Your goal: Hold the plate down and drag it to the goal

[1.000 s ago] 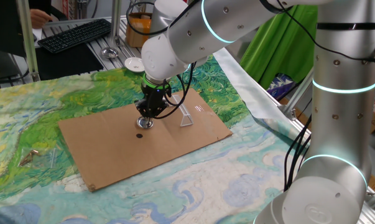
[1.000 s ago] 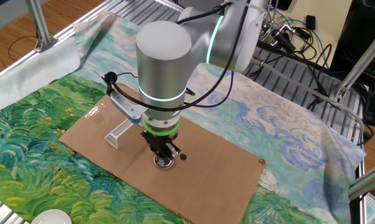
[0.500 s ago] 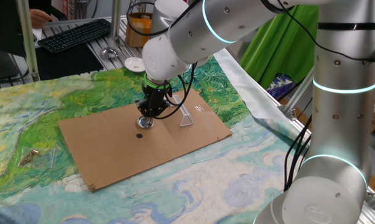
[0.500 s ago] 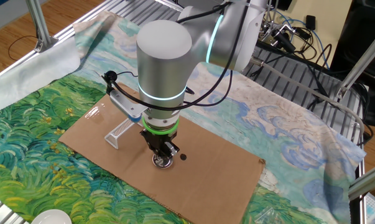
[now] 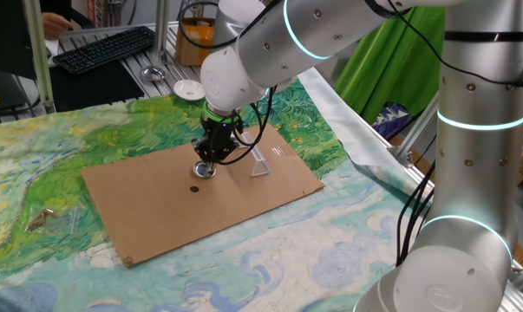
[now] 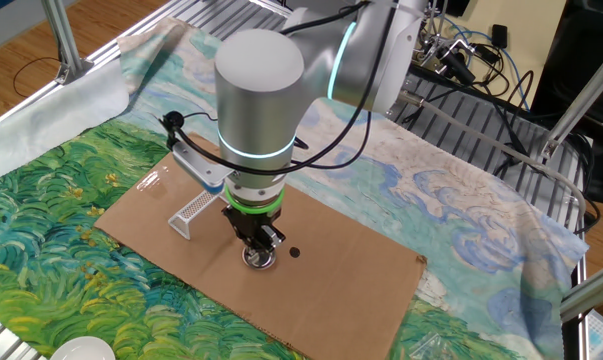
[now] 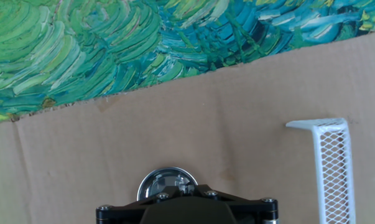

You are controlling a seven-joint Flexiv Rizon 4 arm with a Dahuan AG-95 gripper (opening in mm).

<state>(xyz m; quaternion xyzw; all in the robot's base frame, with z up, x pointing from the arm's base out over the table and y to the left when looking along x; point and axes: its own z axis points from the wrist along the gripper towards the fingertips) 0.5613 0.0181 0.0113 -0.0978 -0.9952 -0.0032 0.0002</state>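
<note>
The plate [image 5: 205, 172] is a tiny shiny metal dish on the brown cardboard sheet [image 5: 157, 208]. My gripper [image 5: 208, 163] stands straight above it with its narrow tip pressed onto the dish, jaws together. The other fixed view shows the same: gripper [image 6: 259, 247] on the plate [image 6: 260, 259]. In the hand view the plate [image 7: 165, 183] is half hidden under the gripper body. The goal [image 5: 259, 165] is a whitish wedge frame a short way right of the plate; it also shows in the other fixed view [image 6: 188, 213] and in the hand view [image 7: 333, 162].
A small black dot [image 5: 194, 188] is on the cardboard just beside the plate. A white saucer [image 5: 187, 89] and a keyboard [image 5: 105, 48] lie behind the painted cloth. A loose cable [image 6: 181, 130] hangs from the arm near the goal.
My gripper and the plate under it have slid a little across the cardboard toward the goal, away from the black dot.
</note>
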